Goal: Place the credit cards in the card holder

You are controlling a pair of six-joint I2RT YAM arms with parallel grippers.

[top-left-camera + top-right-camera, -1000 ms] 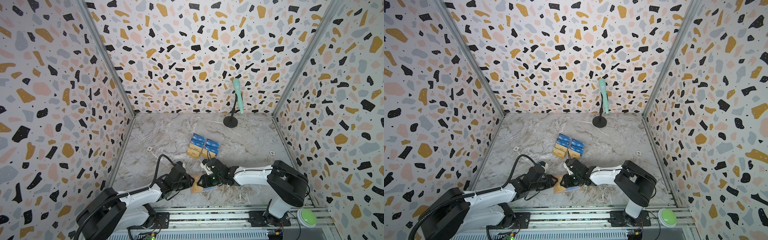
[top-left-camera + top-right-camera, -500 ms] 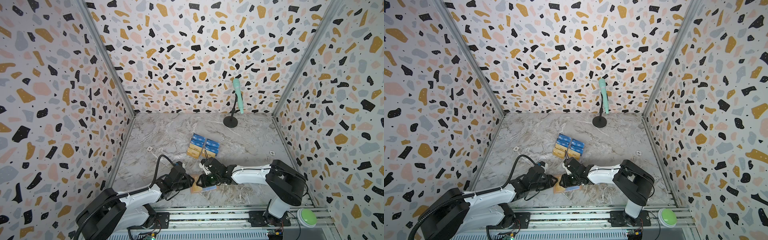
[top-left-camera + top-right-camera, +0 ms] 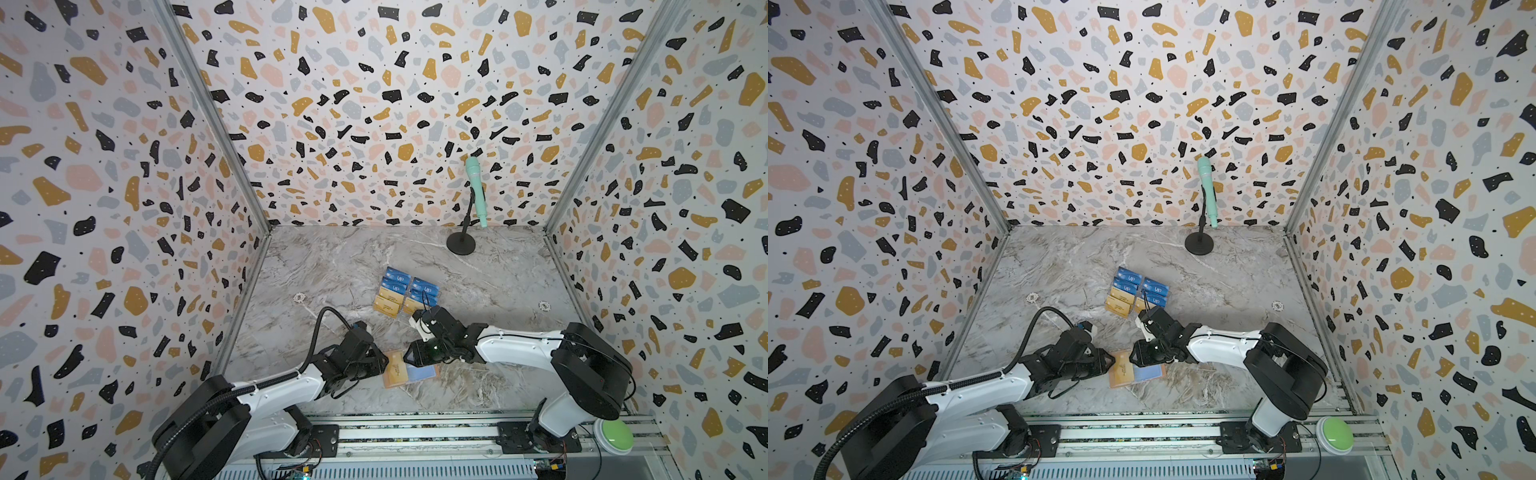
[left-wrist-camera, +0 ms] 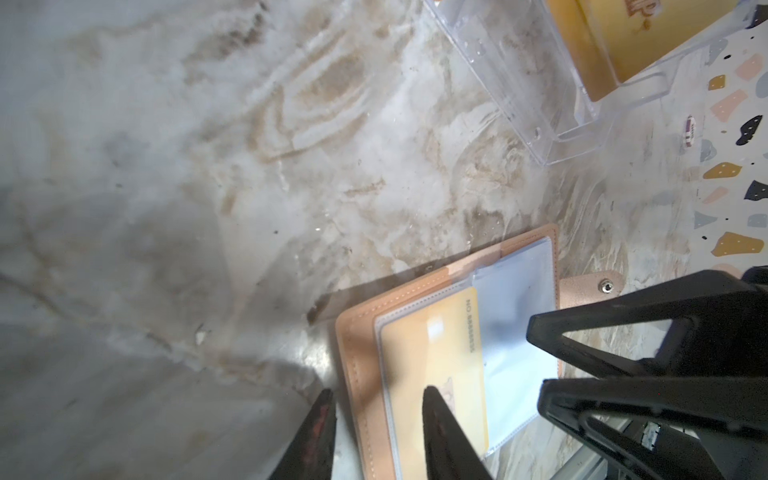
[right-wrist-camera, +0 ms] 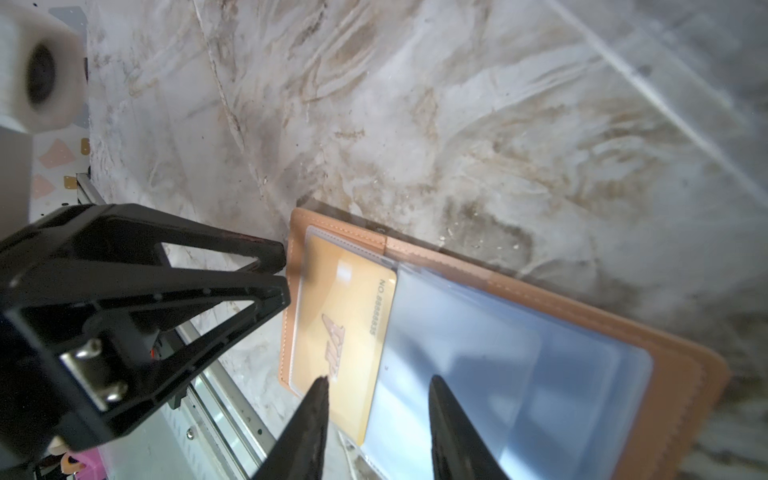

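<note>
The salmon-pink card holder point(image 3: 395, 380) point(image 3: 1121, 380) lies open flat near the table's front edge. A gold credit card point(image 5: 345, 316) point(image 4: 432, 345) sits in its clear sleeve; the facing page point(image 5: 519, 357) looks pale blue. My left gripper point(image 4: 378, 401) point(image 3: 384, 362) is open, straddling the holder's outer edge, one finger over the gold card, the other over bare table. My right gripper point(image 5: 380, 390) point(image 3: 409, 356) is open above the holder, one fingertip over the gold card, one over the blue page. More blue and gold credit cards point(image 3: 405, 291) point(image 3: 1136, 293) stand in a clear acrylic stand point(image 4: 540, 95) behind.
A mint-green microphone point(image 3: 474, 191) on a black round-foot stand point(image 3: 461, 244) is at the back right. A green button point(image 3: 614, 432) sits on the front rail. Two small white discs point(image 3: 299, 297) point(image 3: 544, 306) lie on the marble. Terrazzo walls close three sides.
My right gripper has crept a little to the right and back over the open holder, away from the left gripper. The left arm and the holder have stayed put.
</note>
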